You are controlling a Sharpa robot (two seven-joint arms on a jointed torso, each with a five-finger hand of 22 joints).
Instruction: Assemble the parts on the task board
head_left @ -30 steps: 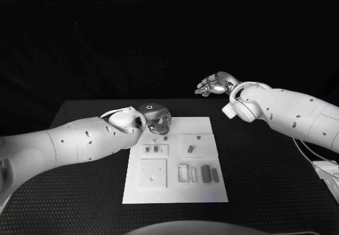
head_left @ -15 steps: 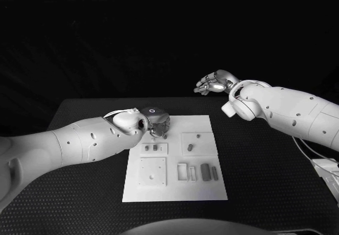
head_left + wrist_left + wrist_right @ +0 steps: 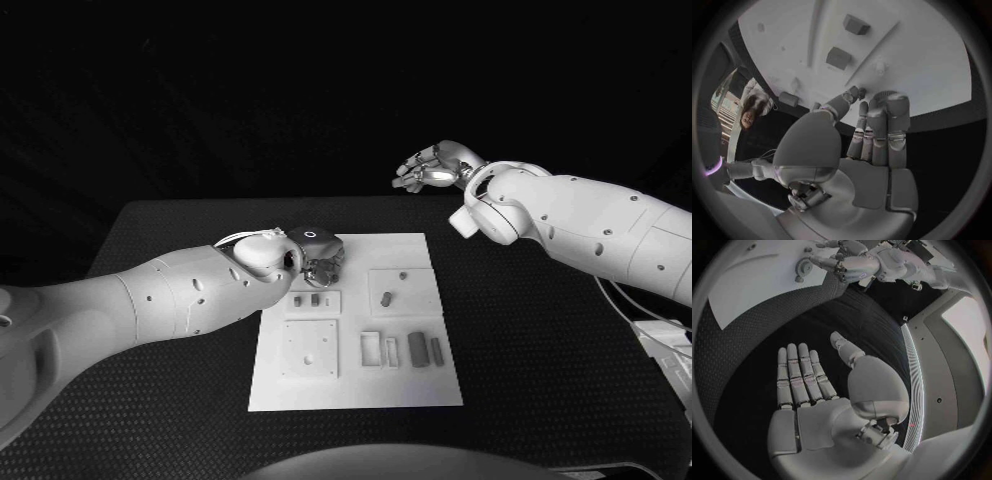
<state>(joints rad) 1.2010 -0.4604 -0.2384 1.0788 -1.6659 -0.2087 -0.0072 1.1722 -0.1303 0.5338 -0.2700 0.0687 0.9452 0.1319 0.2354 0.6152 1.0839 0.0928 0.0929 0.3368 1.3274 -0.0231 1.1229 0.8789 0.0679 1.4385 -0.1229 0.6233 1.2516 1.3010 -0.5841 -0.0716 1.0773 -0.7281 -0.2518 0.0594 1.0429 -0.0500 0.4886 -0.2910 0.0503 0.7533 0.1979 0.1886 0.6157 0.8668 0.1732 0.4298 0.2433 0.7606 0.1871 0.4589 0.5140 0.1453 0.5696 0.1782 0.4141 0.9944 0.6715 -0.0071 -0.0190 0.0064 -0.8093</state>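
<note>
The white task board (image 3: 361, 385) lies in the middle of the black table. Small grey parts (image 3: 387, 297) lie on it, and longer ones (image 3: 418, 351) sit nearer me beside two open frames. My left hand (image 3: 320, 256) hangs over the board's far left corner, fingers pointing down. In the left wrist view this hand (image 3: 870, 135) has its thumb and fingers drawn together on a small dark piece (image 3: 857, 92) just above the board (image 3: 929, 50), near two block-shaped parts (image 3: 838, 57). My right hand (image 3: 430, 168) is raised beyond the table's far edge, flat and holding nothing (image 3: 811, 385).
Black textured table (image 3: 548, 330) surrounds the board on all sides. A cable and a white item (image 3: 666, 345) lie at the table's right edge. The right wrist view shows the left hand (image 3: 857, 265) above the board (image 3: 748, 285).
My left hand has come slightly nearer and lower over the board's far left corner. My right hand has stayed about where it was, still flat.
</note>
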